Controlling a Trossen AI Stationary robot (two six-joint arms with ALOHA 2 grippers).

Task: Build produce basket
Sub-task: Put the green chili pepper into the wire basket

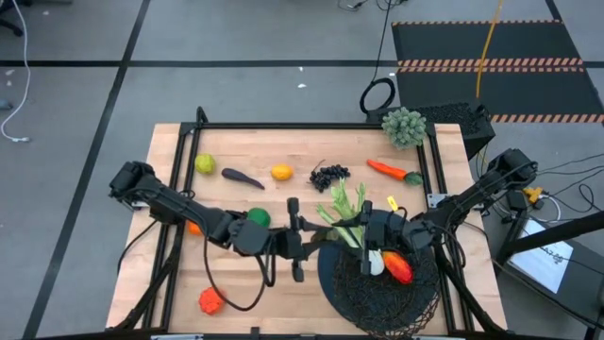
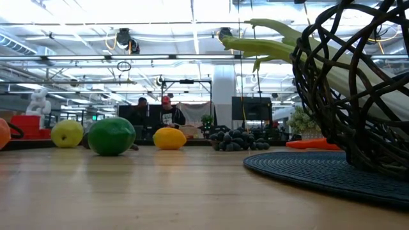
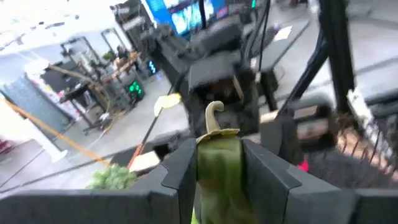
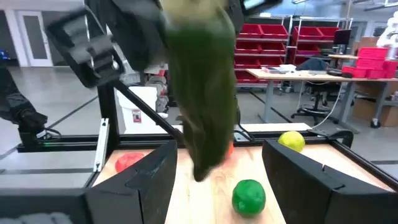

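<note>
i see my left gripper [image 1: 300, 247] near the middle of the table, just beside the basket [image 1: 351, 295]. in its own wrist view the two dark fingers [image 3: 177, 171] are closed on a green pepper [image 3: 219, 168], which stands up between them with its little curled stem on top. my right gripper [image 1: 370, 229] is over the far rim of the basket, facing the left one. its fingers [image 4: 146, 177] are spread wide and the same pepper hangs in front of them, not touched by them.

the basket sits at the near edge of the table on a dark round mat [image 2: 307, 172]. a long celery stalk [image 1: 345, 212] leans in it with its leafy end sticking out over the rim. a red-orange mango [image 1: 398, 268] lies inside too.

out on the wood i see a lime [image 1: 258, 217], a lemon [image 1: 281, 172], a yellow-green fruit [image 1: 205, 163], an eggplant [image 1: 242, 177], dark grapes [image 1: 329, 174], a carrot [image 1: 393, 171] and a red-orange fruit [image 1: 210, 300]. a bumpy grey-green clump [image 1: 404, 126] sits at the far right corner.
</note>
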